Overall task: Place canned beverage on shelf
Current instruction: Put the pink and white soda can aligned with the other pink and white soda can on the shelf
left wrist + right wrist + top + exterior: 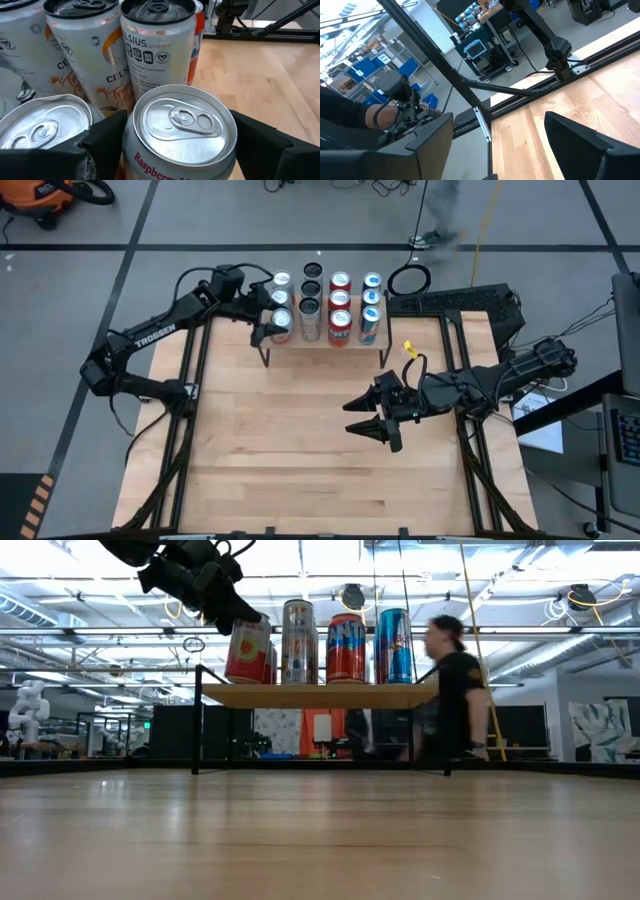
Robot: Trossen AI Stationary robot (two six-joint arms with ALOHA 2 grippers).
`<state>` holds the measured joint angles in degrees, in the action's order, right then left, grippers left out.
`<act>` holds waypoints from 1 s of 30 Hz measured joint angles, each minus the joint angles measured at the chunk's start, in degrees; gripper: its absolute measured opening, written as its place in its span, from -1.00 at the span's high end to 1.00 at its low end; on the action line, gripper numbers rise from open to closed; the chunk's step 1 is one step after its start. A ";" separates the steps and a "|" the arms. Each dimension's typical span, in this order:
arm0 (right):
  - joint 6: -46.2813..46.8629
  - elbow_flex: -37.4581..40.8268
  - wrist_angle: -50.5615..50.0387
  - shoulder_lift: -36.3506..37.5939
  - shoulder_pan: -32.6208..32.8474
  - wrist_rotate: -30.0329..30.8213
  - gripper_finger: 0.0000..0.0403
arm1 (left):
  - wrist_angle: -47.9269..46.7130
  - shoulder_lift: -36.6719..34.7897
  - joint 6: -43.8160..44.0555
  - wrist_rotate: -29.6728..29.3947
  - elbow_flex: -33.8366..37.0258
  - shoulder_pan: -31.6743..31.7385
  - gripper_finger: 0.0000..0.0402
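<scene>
Raspberry-labelled can (180,132) stands at the shelf's (322,344) front left corner, at the end of the front row beside a silver can (298,641), a red can (346,648) and a blue can (394,645). Left gripper (272,326) straddles it, fingers (107,132) spread on either side; whether they press it I cannot tell. Right gripper (384,420) hangs over the tabletop (300,450) well in front of the shelf, fingers apart, holding nothing.

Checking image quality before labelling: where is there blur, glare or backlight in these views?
Low view: person behind the shelf is motion-blurred, ceiling lights backlight the cans. Left wrist view: glare on the raspberry can lid, nearest fingers soft. High view: evenly lit, faint shadows.
</scene>
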<state>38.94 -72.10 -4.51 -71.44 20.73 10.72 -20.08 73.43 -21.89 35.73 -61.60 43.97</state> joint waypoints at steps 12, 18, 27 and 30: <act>-0.17 0.00 0.00 0.00 0.00 -0.11 -0.43 | -0.48 0.00 -0.02 -1.49 0.00 0.00 -0.55; -0.19 0.00 0.00 0.00 0.00 -0.21 -0.43 | -1.53 -0.01 -0.09 -1.55 -0.04 0.00 -0.55; -0.42 0.00 0.00 0.00 0.00 -0.22 -0.43 | -2.06 -0.06 -1.04 -1.85 -0.11 -0.19 -0.55; -0.42 0.00 0.00 0.00 0.00 -0.24 -0.43 | -2.31 -0.11 -1.41 -2.34 -0.12 -0.24 -0.55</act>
<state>38.52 -72.10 -4.51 -71.44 20.73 10.48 -22.39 73.32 -23.30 33.39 -61.72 43.72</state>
